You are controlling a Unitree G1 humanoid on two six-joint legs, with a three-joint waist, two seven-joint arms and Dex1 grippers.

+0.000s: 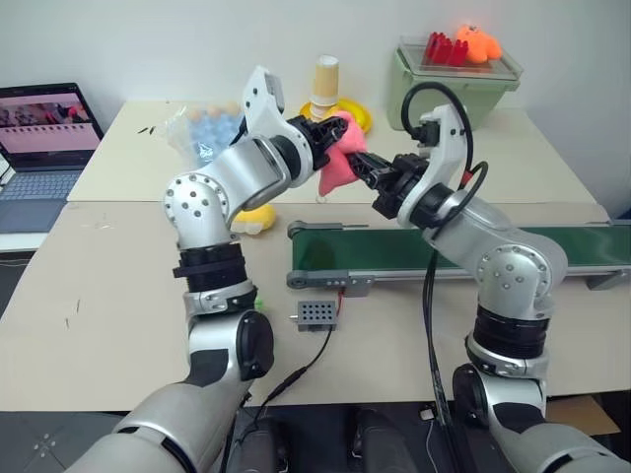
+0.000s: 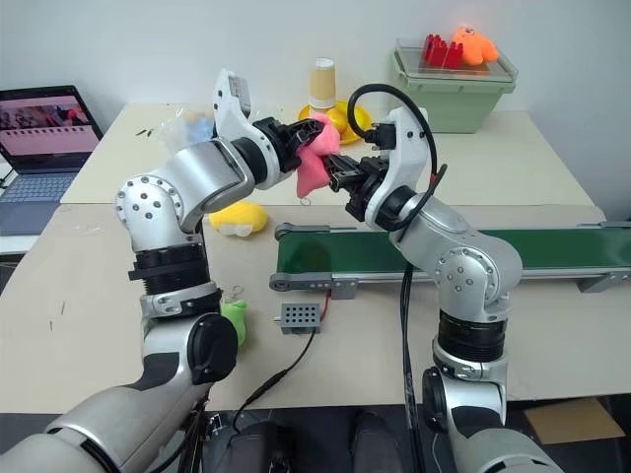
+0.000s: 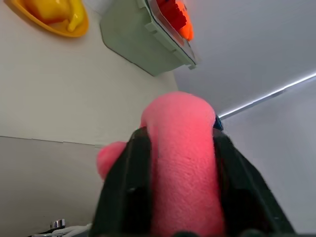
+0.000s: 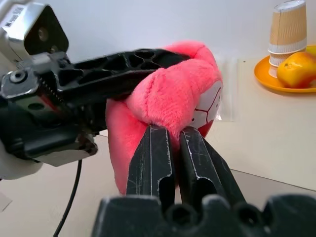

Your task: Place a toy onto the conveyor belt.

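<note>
Pink plush toy (image 1: 340, 161) hangs in the air between my 2 grippers, above the table (image 1: 118, 296) and just behind the near end of the conveyor belt (image 1: 394, 252). It is not yet on the belt.

My right gripper (image 4: 174, 143) is pinched tight on a fold of the plush, its 2 fingers nearly touching with fabric caught at their tips. My left gripper (image 3: 180, 163) has its fingers on either side of the toy's body; the fabric bulges between them, so I read it as a loose hold and cannot tell how much squeeze is left.

I judge the toy to be light, soft and squashy, with a fuzzy skin that should not slip. It will sag and fold wherever it is pinched, so a grip on a thin fold may let it swing or droop. Taking it across the thick middle of the body would hold it steadier.

For the next move I would carry it forward and down over the green surface and let go low, since a soft toy can roll off a narrow belt.

Behind sit a yellow plate (image 1: 360, 116), a paper cup (image 1: 325, 77) and a green bin (image 1: 454, 84).
</note>
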